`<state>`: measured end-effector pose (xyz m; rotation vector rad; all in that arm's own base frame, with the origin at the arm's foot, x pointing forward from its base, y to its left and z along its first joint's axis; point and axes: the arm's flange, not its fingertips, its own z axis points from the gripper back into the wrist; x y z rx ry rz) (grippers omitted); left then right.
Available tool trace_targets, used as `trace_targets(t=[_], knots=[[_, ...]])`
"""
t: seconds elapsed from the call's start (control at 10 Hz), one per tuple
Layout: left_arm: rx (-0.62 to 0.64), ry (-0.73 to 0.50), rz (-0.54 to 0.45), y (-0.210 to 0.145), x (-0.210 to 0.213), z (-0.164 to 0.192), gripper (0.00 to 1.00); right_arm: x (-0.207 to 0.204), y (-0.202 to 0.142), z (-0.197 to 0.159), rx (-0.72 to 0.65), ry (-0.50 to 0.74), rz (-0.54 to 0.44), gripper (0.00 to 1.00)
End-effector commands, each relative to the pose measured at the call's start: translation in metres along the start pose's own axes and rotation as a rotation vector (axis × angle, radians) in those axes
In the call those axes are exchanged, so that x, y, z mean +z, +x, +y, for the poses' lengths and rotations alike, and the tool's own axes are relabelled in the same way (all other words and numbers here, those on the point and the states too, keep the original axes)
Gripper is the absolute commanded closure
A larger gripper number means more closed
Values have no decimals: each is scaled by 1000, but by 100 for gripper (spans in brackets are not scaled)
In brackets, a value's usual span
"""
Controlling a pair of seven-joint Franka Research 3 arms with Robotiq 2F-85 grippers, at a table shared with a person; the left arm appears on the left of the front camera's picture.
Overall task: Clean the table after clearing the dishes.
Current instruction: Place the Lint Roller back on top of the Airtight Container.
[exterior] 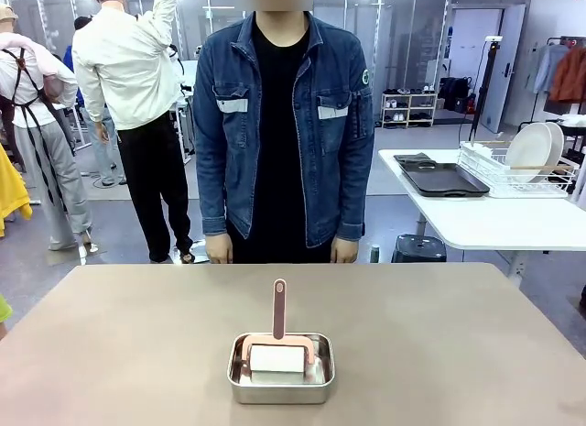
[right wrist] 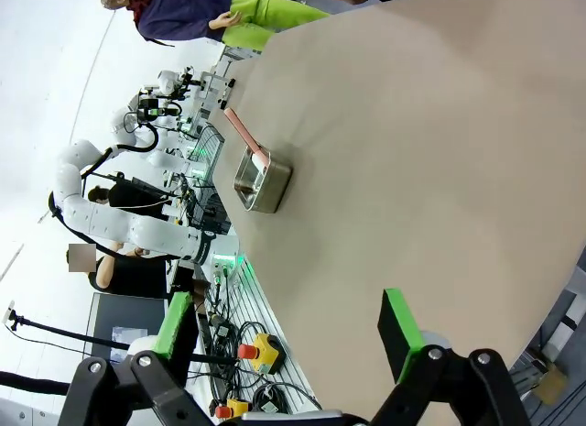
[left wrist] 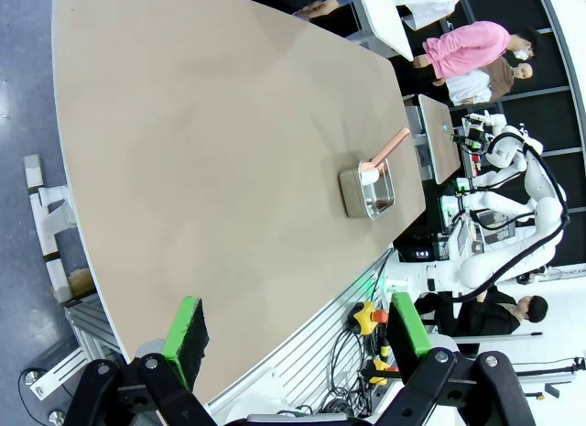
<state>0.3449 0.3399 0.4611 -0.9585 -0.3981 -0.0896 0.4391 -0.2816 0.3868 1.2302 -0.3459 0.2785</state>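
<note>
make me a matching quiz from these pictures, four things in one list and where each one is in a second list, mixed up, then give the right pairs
Things:
1. steel pan
2. pink-handled tool
3. plates
4. dark trays

Places:
A. flat on the white side table
B. near edge of the taupe table, at the middle
C. upright in the white wire rack
D. in the pan, handle pointing toward the person

Pairs: 1-B, 2-D, 3-C, 4-A

Front cam sits high at the robot's edge of the wide matte taupe table (exterior: 119,344), facing the person opposite. Both wrist cams hang high off the near corners, rolled sideways, sharing the small shiny steel rectangular pan (exterior: 280,371) (left wrist: 368,190) (right wrist: 262,180).
</note>
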Motion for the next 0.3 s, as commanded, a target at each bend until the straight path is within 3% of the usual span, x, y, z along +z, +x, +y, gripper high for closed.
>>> trace_targets(t=[0.0,0.2], knots=[[12,11,-5,-1,2,-4,0,-3,-4,6,14,7,-3,0],[12,11,-5,-1,2,-4,0,-3,-4,6,14,7,-3,0]])
